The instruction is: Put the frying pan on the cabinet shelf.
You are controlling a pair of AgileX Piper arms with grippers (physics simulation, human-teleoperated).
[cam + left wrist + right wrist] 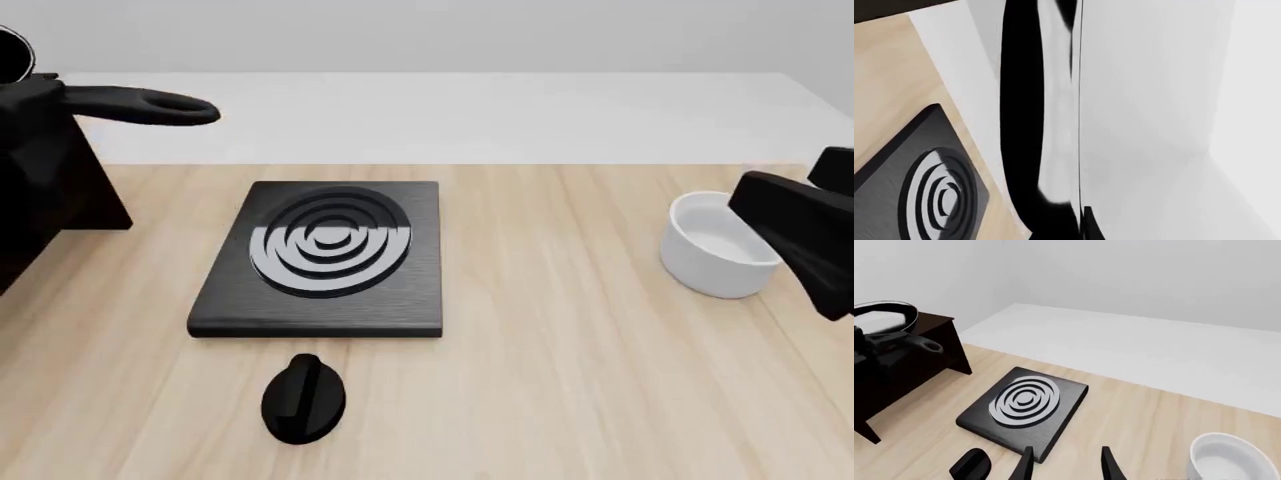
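Observation:
The frying pan [882,319] is level over the cabinet shelf [935,321] at the far left; I cannot tell whether it touches the board. Its long handle [140,105] with the loop end sticks out to the right. My left gripper [884,344] is shut on the handle close to the bowl. The left wrist view is filled by the pan's black rim [1021,125] and glossy inside, and shows the tips of the closed fingers at the bottom. My right gripper [1066,467] is open and empty, low over the table near the front right.
A flat black stove plate [327,255] with silver rings lies mid-table, with a black knob [304,398] in front of it. A white round pot [714,245] stands at the right, beside my right arm [801,235]. The dark cabinet body [74,190] fills the left edge.

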